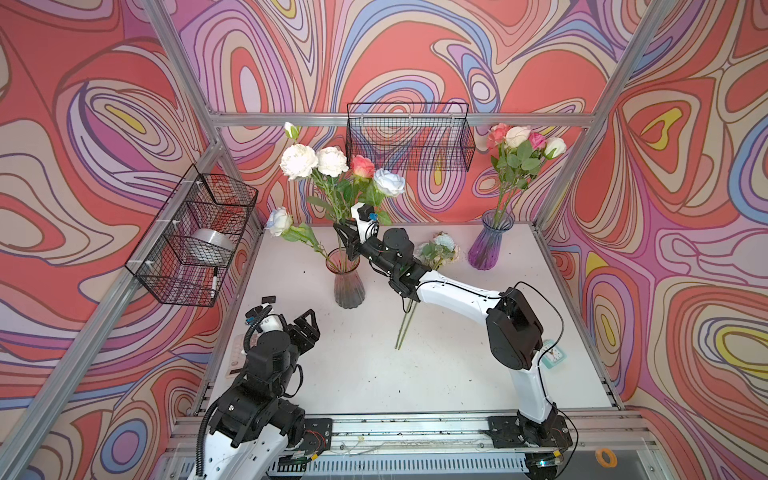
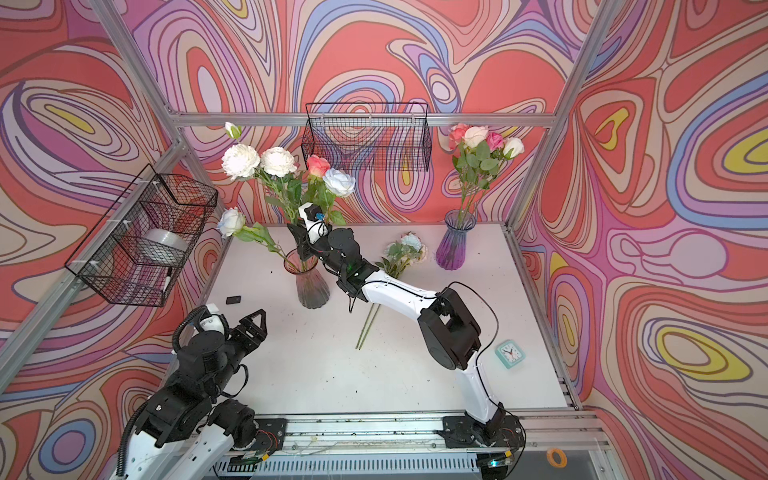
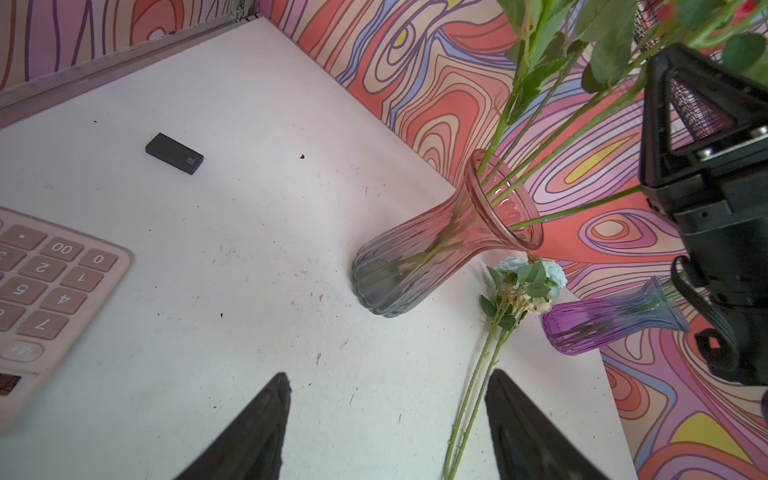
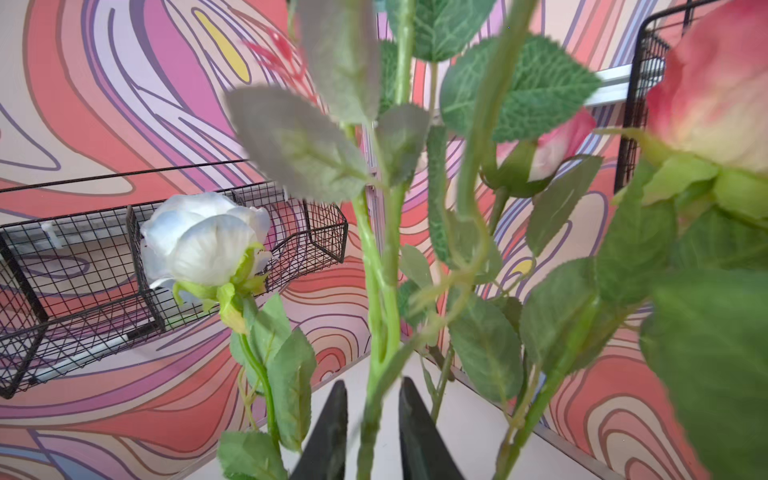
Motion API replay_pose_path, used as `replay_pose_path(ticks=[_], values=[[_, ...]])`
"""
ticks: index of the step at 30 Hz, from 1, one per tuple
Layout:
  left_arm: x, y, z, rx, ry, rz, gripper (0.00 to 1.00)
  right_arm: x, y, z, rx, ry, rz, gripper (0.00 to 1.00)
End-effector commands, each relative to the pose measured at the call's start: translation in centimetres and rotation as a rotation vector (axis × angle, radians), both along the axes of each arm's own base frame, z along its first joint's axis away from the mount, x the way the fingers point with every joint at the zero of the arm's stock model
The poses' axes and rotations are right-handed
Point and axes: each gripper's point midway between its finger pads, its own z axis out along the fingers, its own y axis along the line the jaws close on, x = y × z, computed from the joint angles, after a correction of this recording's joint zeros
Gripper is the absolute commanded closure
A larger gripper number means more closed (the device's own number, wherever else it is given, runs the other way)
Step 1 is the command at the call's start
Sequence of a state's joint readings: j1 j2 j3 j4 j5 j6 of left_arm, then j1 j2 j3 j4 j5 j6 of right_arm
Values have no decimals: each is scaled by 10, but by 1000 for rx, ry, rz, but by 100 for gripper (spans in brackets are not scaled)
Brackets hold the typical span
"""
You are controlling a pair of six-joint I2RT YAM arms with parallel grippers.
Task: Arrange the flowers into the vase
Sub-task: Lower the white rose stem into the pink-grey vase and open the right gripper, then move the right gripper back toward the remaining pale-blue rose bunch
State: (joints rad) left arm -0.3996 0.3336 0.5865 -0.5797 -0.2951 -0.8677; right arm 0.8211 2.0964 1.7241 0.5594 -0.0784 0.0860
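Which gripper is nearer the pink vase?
Right. The right gripper is at the stems just above the pink vase; the left gripper hangs well apart, toward the front-left.

So the right gripper (image 1: 341, 232) is up among the stems (image 4: 376, 291), right over the mouth of the middle vase (image 1: 349, 282), which stands on the table (image 1: 374, 374). Off to its right, under the arm, the loose flowers (image 1: 438, 251) lie flat. Further right, by the back wall, is the corner vase (image 1: 490, 245). The left gripper (image 2: 257, 316) hangs well nearer the front, with the calculator (image 3: 50, 282) beside it and the small block (image 3: 174, 153) just past it.
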Motion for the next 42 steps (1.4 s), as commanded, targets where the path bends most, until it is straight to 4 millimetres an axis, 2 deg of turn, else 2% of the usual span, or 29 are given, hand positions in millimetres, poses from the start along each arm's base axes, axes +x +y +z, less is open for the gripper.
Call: replay_pose_path(ticks=[1, 4, 9, 15, 24, 25, 26, 29, 31, 33, 37, 40, 42], values=[[2, -1, -4, 2, 9, 2, 25, -7, 6, 7, 1, -10, 10, 75], [3, -2, -4, 1, 11, -1, 25, -7, 4, 13, -15, 3, -25, 69], [5, -4, -5, -3, 12, -6, 25, -16, -6, 20, -1, 4, -31, 68], [10, -9, -5, -12, 12, -20, 25, -49, -7, 44, 16, -51, 18, 68], [15, -18, -4, -16, 2, -65, 25, -99, -23, 85, 48, -119, 54, 66], [16, -19, -2, -14, -2, -69, 25, -102, -22, 84, 42, -115, 58, 66], [17, -20, -1, -14, -7, -73, 25, -111, -31, 99, 58, -127, 60, 66], [21, -25, 3, -13, -22, -99, 25, -127, -40, 103, 51, -105, 86, 66], [24, -30, 4, -9, -30, -121, 25, -135, -49, 96, 40, -67, 91, 68], [27, -34, 3, -10, -31, -135, 25, -138, -62, 80, 21, -4, 74, 69], [37, -45, -4, -17, -20, -171, 25, -141, -96, 25, -36, 155, -16, 73], [44, -55, -5, -33, -29, -207, 25, -143, -124, -25, -89, 261, -105, 75], [48, -61, -18, -41, -19, -230, 26, -144, -142, -52, -120, 329, -167, 76]])
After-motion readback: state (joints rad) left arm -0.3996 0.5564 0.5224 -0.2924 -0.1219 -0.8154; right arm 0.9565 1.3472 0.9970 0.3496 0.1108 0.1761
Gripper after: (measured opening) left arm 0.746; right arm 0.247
